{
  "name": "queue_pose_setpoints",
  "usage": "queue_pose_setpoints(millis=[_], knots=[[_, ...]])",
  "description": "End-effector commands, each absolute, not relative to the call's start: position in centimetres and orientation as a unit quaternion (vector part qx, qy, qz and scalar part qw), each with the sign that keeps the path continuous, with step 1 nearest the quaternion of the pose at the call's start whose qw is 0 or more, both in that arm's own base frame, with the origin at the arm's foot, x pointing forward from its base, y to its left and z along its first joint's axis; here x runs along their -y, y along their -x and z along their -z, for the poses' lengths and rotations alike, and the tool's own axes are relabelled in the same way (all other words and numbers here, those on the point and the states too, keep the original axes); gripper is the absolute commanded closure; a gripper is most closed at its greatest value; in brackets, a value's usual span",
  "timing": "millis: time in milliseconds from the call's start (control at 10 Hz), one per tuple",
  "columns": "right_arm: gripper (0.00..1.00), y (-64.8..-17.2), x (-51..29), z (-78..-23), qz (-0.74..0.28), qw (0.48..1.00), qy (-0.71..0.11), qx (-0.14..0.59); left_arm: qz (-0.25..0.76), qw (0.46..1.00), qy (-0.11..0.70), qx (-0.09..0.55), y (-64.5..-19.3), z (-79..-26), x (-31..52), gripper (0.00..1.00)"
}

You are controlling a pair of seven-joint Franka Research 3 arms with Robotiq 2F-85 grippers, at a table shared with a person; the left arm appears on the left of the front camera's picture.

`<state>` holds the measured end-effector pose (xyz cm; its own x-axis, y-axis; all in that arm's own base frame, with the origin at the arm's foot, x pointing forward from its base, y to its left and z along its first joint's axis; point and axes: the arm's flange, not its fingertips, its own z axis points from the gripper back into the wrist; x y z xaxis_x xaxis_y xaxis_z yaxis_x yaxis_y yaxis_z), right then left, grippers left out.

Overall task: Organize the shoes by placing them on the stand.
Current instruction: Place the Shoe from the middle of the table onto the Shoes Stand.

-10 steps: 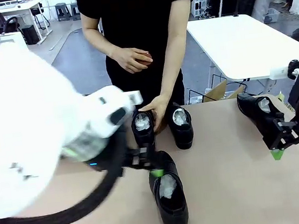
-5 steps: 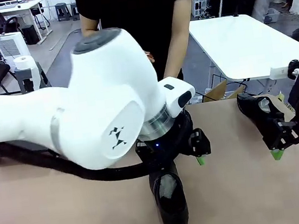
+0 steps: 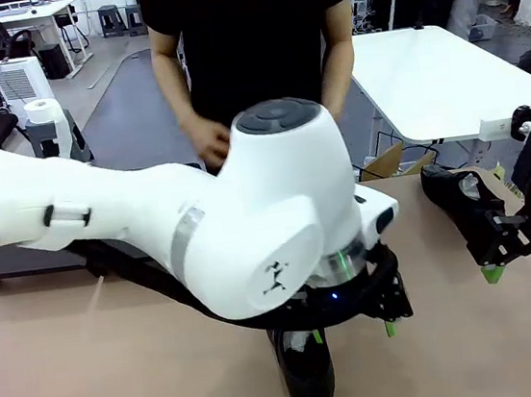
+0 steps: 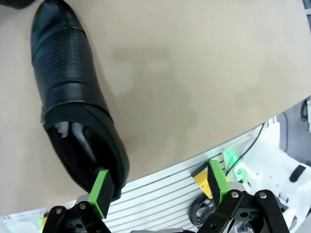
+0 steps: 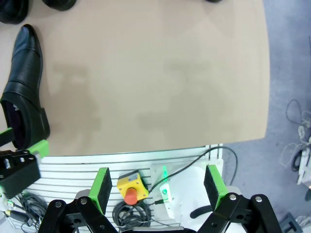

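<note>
At the table's near middle, your shoe (image 4: 73,97) lies lengthwise near-to-far, left of the left gripper (image 4: 159,187), whose fingers are spread wide and empty, one pad by its heel. The right gripper (image 5: 157,186), likewise spread and empty, hangs farther right.

- Your front view is brightly and evenly lit from overhead; shadows on the tabletop (image 3: 91,355) are soft and faint.
- The left arm (image 3: 249,220) sits close to the lens; its white shell reads bright but not blown out.
- The person's hand (image 3: 209,145) is smeared by motion blur.
- Your left wrist view shows pale glare patches on the glossy shoe (image 4: 73,87).
- Both wrist views bend straight lines towards the edges; the tabletop rim curves.
</note>
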<state>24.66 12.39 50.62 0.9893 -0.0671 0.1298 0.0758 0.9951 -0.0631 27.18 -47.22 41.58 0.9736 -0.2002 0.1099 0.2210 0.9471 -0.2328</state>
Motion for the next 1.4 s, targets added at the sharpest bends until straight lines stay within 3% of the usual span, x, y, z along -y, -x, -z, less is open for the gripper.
queue_pose_setpoints(millis=[0,900,1000,1300], knots=[[0.0,-24.7,-12.3,-50.7,0.039,0.997,0.028,0.064,0.075,0.99,0.103,0.057,-27.7,-40.8,48.7,0.0],[0.0,-24.7,-12.3,-50.7,0.039,0.997,0.028,0.064,0.011,0.997,0.051,0.053,-29.6,-36.0,49.3,0.0],[0.0,-24.7,-12.3,-50.7,0.039,0.997,0.028,0.064,0.015,0.997,0.048,0.051,-29.5,-35.7,49.6,0.04],[0.0,-24.7,-12.3,-50.7,0.039,0.997,0.028,0.064,0.024,0.998,0.041,0.041,-29.4,-35.5,49.9,0.37]])
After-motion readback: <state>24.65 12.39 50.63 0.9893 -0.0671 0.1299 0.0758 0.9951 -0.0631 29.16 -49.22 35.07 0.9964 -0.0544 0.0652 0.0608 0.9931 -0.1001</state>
